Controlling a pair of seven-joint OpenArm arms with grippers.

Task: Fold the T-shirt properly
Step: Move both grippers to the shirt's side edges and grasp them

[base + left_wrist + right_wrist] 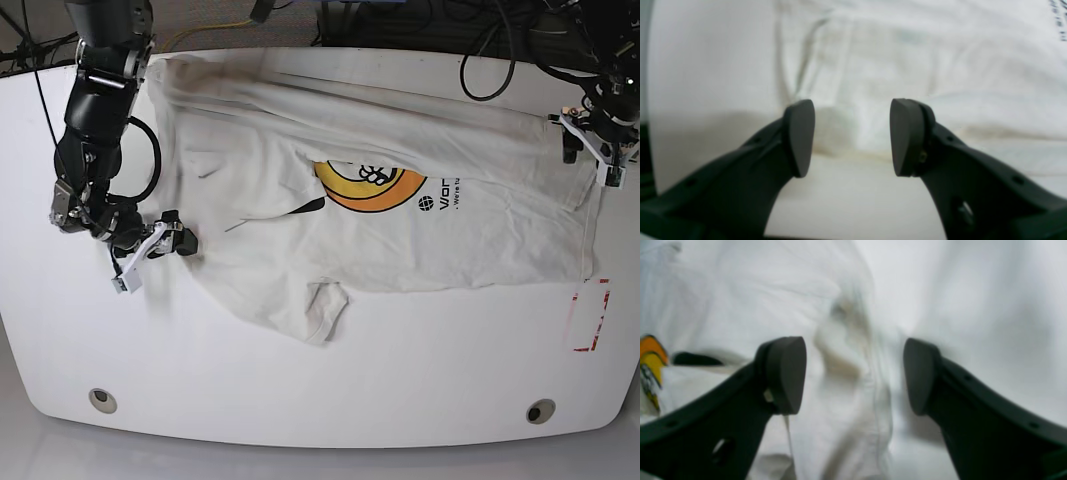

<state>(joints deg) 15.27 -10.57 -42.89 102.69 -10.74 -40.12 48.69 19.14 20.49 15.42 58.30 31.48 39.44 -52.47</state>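
The white T-shirt [400,230] lies spread and partly doubled over on the white table [400,370], its orange and black graphic [365,185] facing up. My right gripper [178,243] sits at the shirt's left edge in the base view. Its jaws are open, and in the right wrist view a raised ridge of the T-shirt [846,350] lies between the fingers [786,373]. My left gripper [592,155] is at the shirt's far right corner, open. In the left wrist view a fold of the T-shirt [873,83] lies just ahead of the gripper [851,136].
A red rectangle outline [590,318] is marked on the table near its right edge. Two round holes [101,399] [541,411] sit near the front rim. Cables [490,60] run behind the table's back edge.
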